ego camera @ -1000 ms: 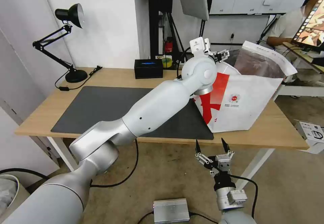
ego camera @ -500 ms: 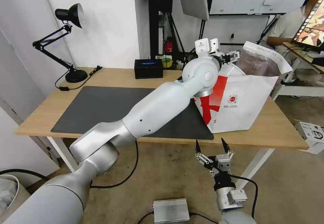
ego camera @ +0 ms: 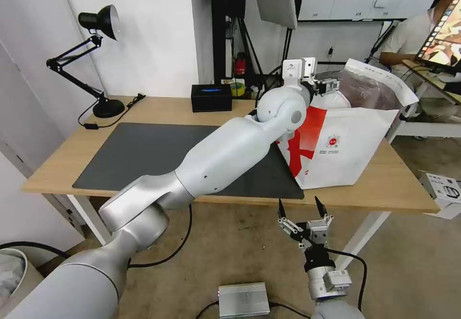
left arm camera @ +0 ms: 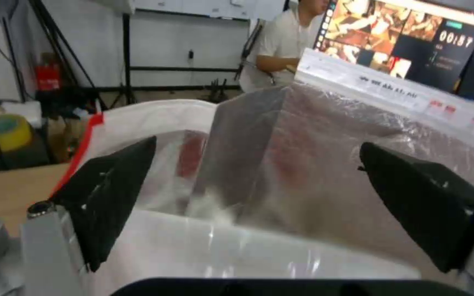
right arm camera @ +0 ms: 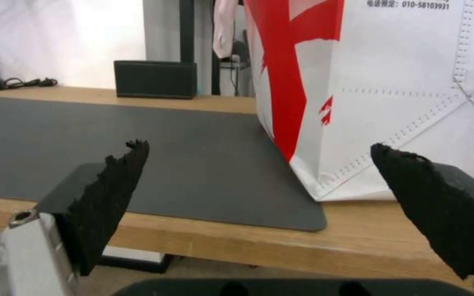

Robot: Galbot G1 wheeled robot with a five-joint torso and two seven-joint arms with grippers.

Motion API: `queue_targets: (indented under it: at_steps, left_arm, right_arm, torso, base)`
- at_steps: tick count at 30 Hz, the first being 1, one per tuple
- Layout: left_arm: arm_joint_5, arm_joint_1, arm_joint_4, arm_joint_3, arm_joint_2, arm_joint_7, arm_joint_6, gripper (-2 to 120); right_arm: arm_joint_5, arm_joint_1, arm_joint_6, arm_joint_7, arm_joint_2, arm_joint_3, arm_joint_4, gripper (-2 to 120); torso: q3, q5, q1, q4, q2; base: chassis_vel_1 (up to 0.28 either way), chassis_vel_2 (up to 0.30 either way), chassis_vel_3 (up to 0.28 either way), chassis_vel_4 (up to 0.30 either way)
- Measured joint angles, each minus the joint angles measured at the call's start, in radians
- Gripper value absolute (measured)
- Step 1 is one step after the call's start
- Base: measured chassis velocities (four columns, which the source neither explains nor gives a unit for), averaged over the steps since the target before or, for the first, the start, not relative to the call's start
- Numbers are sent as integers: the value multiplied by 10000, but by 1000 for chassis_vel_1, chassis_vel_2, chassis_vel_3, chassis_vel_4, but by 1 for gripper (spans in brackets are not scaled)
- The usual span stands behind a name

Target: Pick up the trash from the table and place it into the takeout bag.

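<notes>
The left pincer (ego camera: 331, 85) hangs released above the takeout bag's (ego camera: 345, 151) foil-lined mouth; the right pincer (ego camera: 298, 208) waits spread below the table (ego camera: 158, 110) edge.

takeout bag (ego camera: 345, 151) white, red band, silver lining | mat (ego camera: 144, 151) dark grey | table (ego camera: 398, 184) light wood

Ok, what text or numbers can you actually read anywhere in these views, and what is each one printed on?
"010-58103931": on the takeout bag, its white side, after small characters too cropped to read.
"00:57", roughly: white digits on the monitor behind the bag; blurred, so uncertain.
Small red logo with lines beneath on the bag's front: too small to read.
Print along the bag's raised rim: blurred, unreadable.
</notes>
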Motion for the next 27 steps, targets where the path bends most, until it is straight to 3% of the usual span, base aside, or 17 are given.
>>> queue_targets:
  at_steps: [7,15,19,26,27]
  left_arm:
    - [137,-59,-163,-135,76,95,443,100]
    - [127,230,-471,-320,379,413,-62,100]
    - [266,507,-893,-469,940,802,-351,100]
    - [1673,1231,-1911,-1041,2876,2063,-973,100]
    - [1673,1231,-1911,-1041,2876,2063,-973,100]
  right_arm:
    - [0,0,0,0,0,1,0,100]
    - [0,0,0,0,0,0,-1,100]
    - [0,0,0,0,0,0,0,100]
    - [0,0,0,0,0,0,0,100]
    - [0,0,0,0,0,0,0,100]
  torso:
    - [-1,0,0,0,0]
    - [-1,0,0,-1,0]
    - [-1,0,0,-2,0]
    - [0,-5,0,3,0]
    - [0,-5,0,3,0]
  base:
    - [0,0,0,0]
    - [0,0,0,0]
    - [0,0,0,0]
    - [0,0,0,0]
    - [0,0,0,0]
